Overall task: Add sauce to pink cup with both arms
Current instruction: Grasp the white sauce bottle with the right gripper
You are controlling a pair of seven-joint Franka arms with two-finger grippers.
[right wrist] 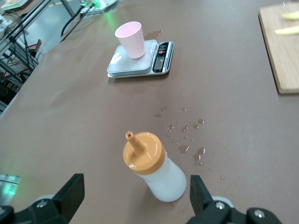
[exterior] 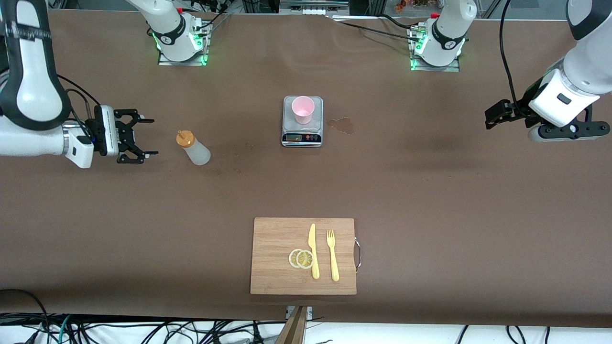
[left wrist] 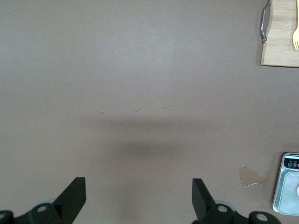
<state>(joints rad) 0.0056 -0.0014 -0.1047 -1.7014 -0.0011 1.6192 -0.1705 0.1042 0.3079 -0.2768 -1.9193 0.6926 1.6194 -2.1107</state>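
Nearby, scale (exterior: 302,131) under pink cup (exterior: 303,109)

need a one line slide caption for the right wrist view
Open right gripper faces the upright sauce bottle; pink cup waits on the scale.

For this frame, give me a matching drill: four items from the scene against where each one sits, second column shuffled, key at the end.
Things:
1. pink cup
2. sauce bottle
3. lemon slices
4. right gripper

Places:
A. on the cutting board, beside the knife
B. on the table, toward the right arm's end
C. on the scale
D. open, close beside the bottle

Pairs: 1-C, 2-B, 3-A, 4-D
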